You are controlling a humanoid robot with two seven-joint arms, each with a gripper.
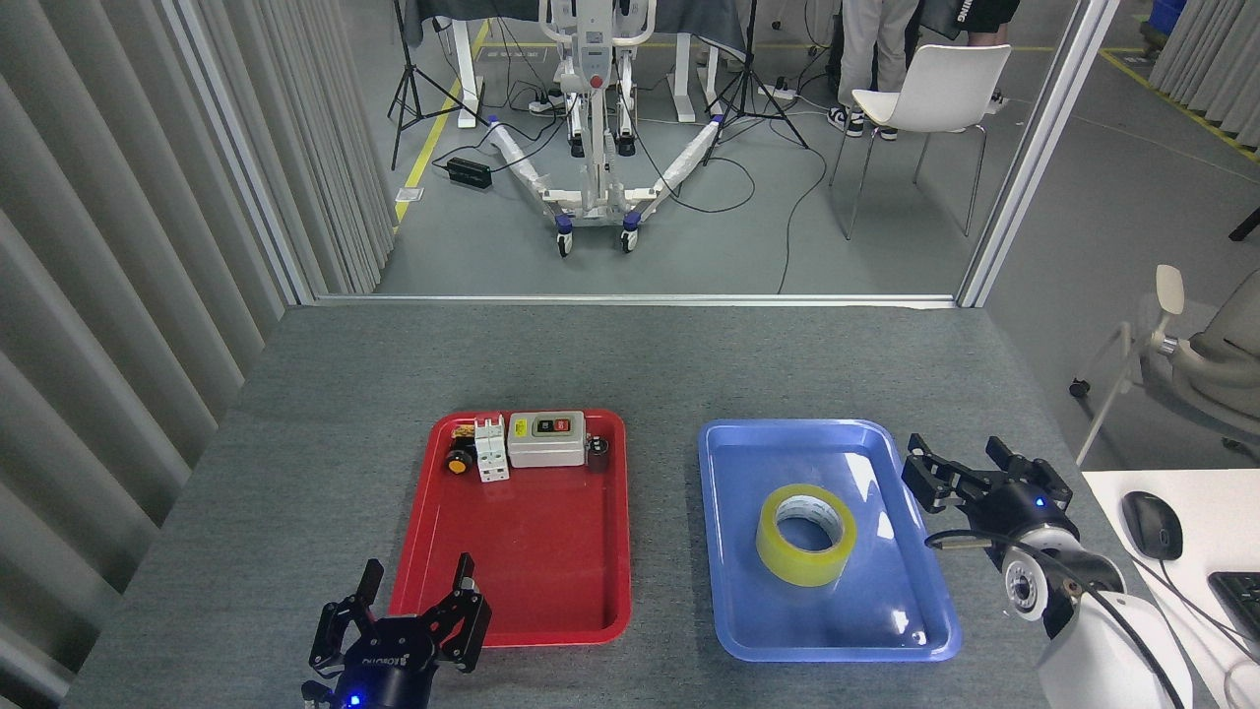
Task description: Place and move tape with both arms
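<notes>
Grey felt covers the table, which fills the lower half of the picture, and a workshop floor with a white chair shows at the top. A red tray sits left of the middle and a blue tray sits right of it. The tape lies flat in the middle of the blue tray, hole up, with nothing touching it.

What could go wrong? The roll is round and smooth, so I think it could slide on the shiny tray if one finger bumps it first. It could also tip if it is pinched only on its edge. The small electrical parts at the far end of the red tray could get knocked if the tape is set down too close to them.

The right gripper is at the lower right, just past the blue tray's right rim. Its fingers are spread wide and it holds nothing. The left gripper is at the bottom, at the near left corner of the red tray. Its fingers point up the picture, wide apart, and it is empty too.
</notes>
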